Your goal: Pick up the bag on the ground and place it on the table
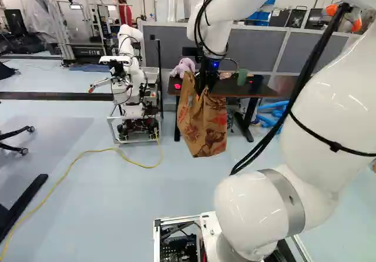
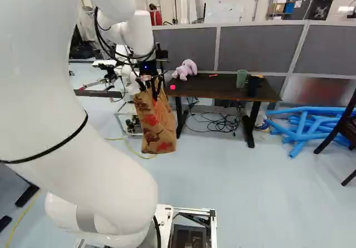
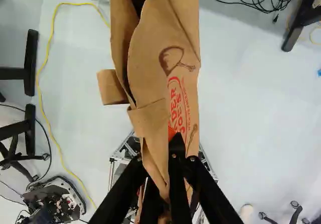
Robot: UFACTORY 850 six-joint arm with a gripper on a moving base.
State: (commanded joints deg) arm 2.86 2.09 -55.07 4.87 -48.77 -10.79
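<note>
The brown paper bag hangs in the air from the black gripper, just on the near side of the table by its left end as I look at it; its top is around the height of the tabletop, and its bottom well below that. The fingers are drawn in narrow, with the bag's crumpled upper edge pinched between them; so the picking up looks done, and the placing remains.

It's thin paper, creased and soft at the top, with flat sides that should buckle if pushed; I'd guess it is light, since it hangs with no obvious bulge, though I can't see whether anything is inside. The gathered rim is a sensible place to hold it, a few folds thick; one thin layer alone could tear or slide out, and squeezing the body would only crush it.

Next, I'd say, it wants raising until the bottom clears the table's edge, then carrying over gently, because it may swing or snag there; the pink stuffed toy sits at that near end, and the green cup stands farther along; the stretch between them looks the better spot, with the bag let down before the pinch is eased.
</note>
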